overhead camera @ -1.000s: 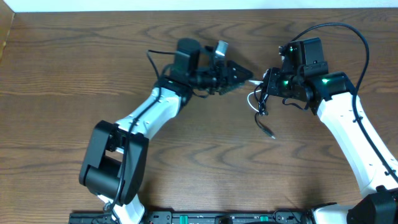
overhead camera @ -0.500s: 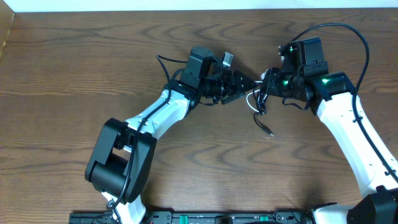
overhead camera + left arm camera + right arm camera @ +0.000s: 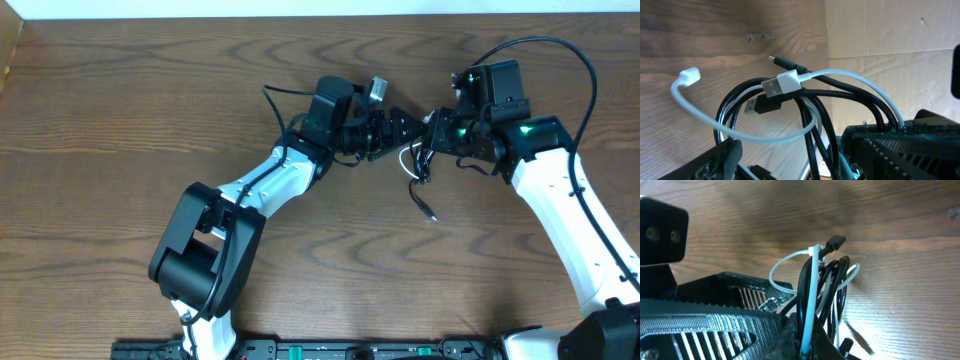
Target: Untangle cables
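The left end effector (image 3: pixel 403 128) and the right end effector (image 3: pixel 432 133) meet nearly tip to tip above the brown wood-grain tabletop (image 3: pixel 150 100), with the tangled bundle of the thin black cable (image 3: pixel 821 117) and the shorter thin white cable (image 3: pixel 850 77) hanging between and just below them. The right end effector is closed on the bundle: in its wrist view the black loops and one white strand run straight down into the pinch of its fingers, so the cables rise directly out from its tips. The left end effector is spread wide, clamping nothing. In its wrist view one dark padded finger (image 3: pixel 720 160) sits low on one side and the ridged finger (image 3: pixel 895 150) on the other, and the black loops pass through the gap between them. Just ahead of those fingers the white cable's flat metal-tipped plug (image 3: pixel 782 83) lies across the top of the black loops, touching them. The black cable's flat plug (image 3: pixel 757 106) sits just beneath it, and a slim black plug (image 3: pixel 781 62) pokes out just beyond. The white cable arcs away from the left end effector to a small white plug (image 3: pixel 690 76), well off to the side over the tabletop. In the overhead view a loose black tail drops from beneath the right end effector and ends in a small plug (image 3: pixel 430 213) hanging above the tabletop nearer the robot's base.
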You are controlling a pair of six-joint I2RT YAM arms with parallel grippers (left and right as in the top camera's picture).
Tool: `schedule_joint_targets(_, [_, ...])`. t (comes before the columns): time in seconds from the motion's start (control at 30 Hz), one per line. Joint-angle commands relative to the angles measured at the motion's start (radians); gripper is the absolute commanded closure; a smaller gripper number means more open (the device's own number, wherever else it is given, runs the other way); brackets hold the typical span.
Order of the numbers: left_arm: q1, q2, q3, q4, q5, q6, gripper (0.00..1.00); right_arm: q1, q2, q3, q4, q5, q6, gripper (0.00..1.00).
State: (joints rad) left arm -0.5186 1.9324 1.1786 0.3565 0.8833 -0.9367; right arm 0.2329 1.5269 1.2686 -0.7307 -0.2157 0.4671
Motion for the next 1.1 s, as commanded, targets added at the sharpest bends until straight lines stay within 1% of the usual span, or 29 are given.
schedule_joint_targets(0.0, [-0.034,0.023,0.016,0.008,0.017,-0.011,0.28,0.008,-0.003,0.008,0.01,-0.038,0.011,0.99])
schedule_joint_targets(0.03, [-0.035,0.024,0.017,0.007,0.017,-0.011,0.34,0.008,-0.003,0.008,0.011,-0.038,0.011,0.99])
schedule_joint_targets(0.13, [-0.04,0.024,0.016,0.004,0.016,-0.011,0.41,0.008,-0.003,0.008,0.016,-0.038,0.011,0.99])
schedule_joint_targets(0.5, [-0.097,0.05,0.016,-0.029,-0.013,-0.007,0.42,0.002,-0.003,0.008,0.095,-0.056,0.036,0.99])
schedule_joint_targets(0.53, [-0.101,0.053,0.016,-0.029,-0.014,-0.007,0.44,0.0,-0.003,0.008,0.098,-0.059,0.04,0.99])
schedule_joint_targets(0.6, [-0.108,0.062,0.016,-0.029,-0.016,-0.008,0.51,-0.009,-0.003,0.008,0.1,-0.076,0.042,0.99])
schedule_joint_targets(0.63, [-0.109,0.062,0.016,-0.029,-0.018,-0.007,0.61,-0.012,-0.003,0.008,0.099,-0.082,0.042,0.99])
schedule_joint_targets(0.67, [-0.108,0.062,0.016,-0.029,-0.02,-0.007,0.79,-0.015,-0.003,0.008,0.098,-0.082,0.042,0.99])
schedule_joint_targets(0.7, [-0.103,0.062,0.016,-0.029,-0.02,-0.002,0.92,-0.019,-0.003,0.008,0.094,-0.078,0.041,0.99])
schedule_joint_targets(0.87, [-0.011,0.061,0.016,-0.05,0.047,0.084,0.93,-0.086,-0.003,0.008,0.027,-0.013,0.024,0.99])
schedule_joint_targets(0.97, [0.054,0.061,0.016,-0.06,0.126,0.084,0.93,-0.148,-0.003,0.008,-0.025,0.027,0.006,0.99])
schedule_joint_targets(1.07, [0.093,0.061,0.017,-0.059,0.169,0.083,0.92,-0.196,-0.003,0.008,-0.063,0.026,-0.013,0.99])
